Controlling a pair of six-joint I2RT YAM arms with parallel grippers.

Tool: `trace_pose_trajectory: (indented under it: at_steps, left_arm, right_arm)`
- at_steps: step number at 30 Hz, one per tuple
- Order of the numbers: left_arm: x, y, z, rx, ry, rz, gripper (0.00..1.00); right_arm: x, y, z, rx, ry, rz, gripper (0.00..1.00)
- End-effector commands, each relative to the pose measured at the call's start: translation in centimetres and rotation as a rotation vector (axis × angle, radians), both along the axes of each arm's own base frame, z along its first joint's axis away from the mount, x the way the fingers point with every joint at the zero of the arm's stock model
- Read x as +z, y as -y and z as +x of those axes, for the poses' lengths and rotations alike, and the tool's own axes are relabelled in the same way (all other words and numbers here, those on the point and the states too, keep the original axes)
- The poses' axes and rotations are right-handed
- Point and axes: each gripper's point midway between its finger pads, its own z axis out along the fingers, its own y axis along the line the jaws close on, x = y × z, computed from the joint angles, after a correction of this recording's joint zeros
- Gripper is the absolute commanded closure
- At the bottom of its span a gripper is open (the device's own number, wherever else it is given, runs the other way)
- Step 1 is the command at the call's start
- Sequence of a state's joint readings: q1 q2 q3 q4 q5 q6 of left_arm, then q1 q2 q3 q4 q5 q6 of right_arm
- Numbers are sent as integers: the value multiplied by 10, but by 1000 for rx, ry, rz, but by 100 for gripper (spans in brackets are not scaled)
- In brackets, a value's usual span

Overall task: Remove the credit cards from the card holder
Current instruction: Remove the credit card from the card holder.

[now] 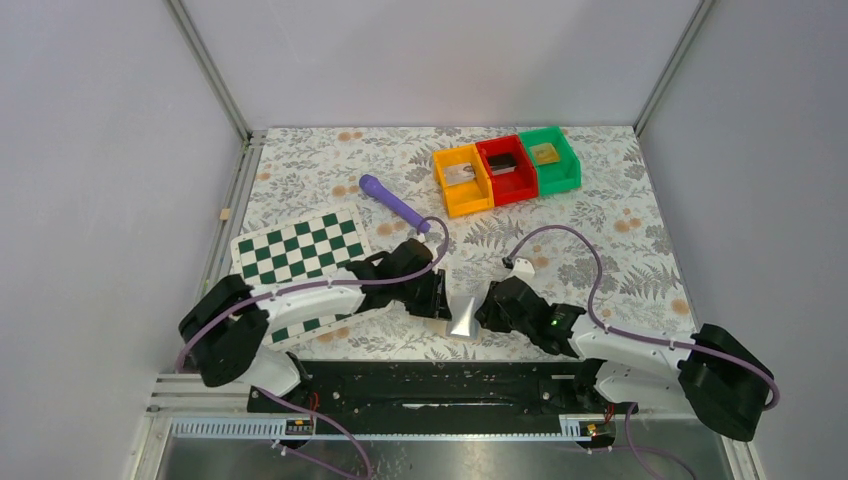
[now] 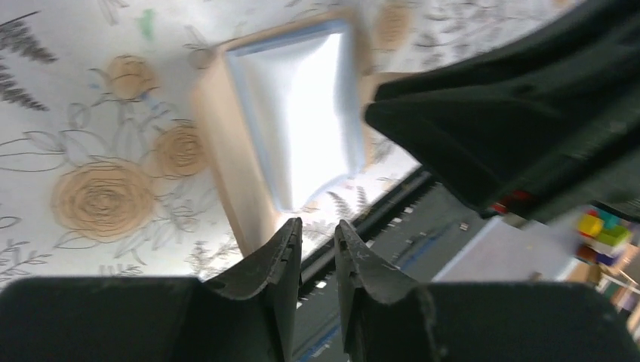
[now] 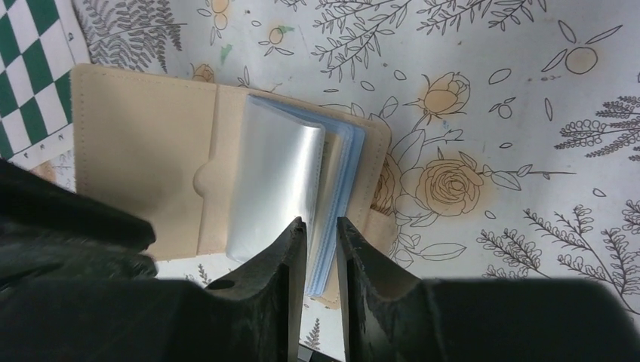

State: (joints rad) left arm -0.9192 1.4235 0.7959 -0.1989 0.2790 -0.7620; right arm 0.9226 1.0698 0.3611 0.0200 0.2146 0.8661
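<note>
Top view, near edge of table (image 1: 620, 250): both arm bases side by side. L arm (image 1: 300, 295) stretched over green-and-white checkered board (image 1: 300, 250), R arm (image 1: 630, 350) angled in from the right. Tips close together mid-table, w/ card holder (image 3: 143, 151) between them.

L fingers (image 2: 317, 234): slim gap, nothing seen in it. Tips just beside near corner of holder's tan cover; touching or not, can't tell.

R fingers (image 3: 321, 230): nearly together, closing around edge of blue sleeves (image 3: 347, 166) from holder's inner stack. Shiny clear sleeve (image 3: 279, 173) outside the gap, just L of it, glaring white in the other views.

Card holder: lying open on floral table. Tan, w/ thumb notch in L flap, sleeve stack over R half & small tab poking out at R side. Near corner of L flap hidden under black body of L gripper. Cards themselves: can't make out through glare.

Board: just L of holder, corner right beside L flap; touching or apart, can't tell.

Further back: purple stick-shaped item (image 1: 395, 203), lying diagonal, well apart from holder.

Far side: 3 bins in a row, walls touching. Orange bin (image 1: 445, 185), red bin (image 1: 488, 165), green bin (image 1: 570, 160), w/ a small flat item in each, too small to ID.
</note>
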Motion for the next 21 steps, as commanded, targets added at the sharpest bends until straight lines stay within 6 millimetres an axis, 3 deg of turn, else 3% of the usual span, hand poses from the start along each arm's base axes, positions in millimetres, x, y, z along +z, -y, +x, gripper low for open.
trace_pose_trajectory:
  at_steps: [1,21]
  left_arm:
    - [-21,-14,13,16,47,145,77]
    - [-51,-39,7,76,18,175,76]
  right_arm:
    - [2,-8,7,-2,9,22,72]
    - [0,-2,11,-54,3,-3,76]
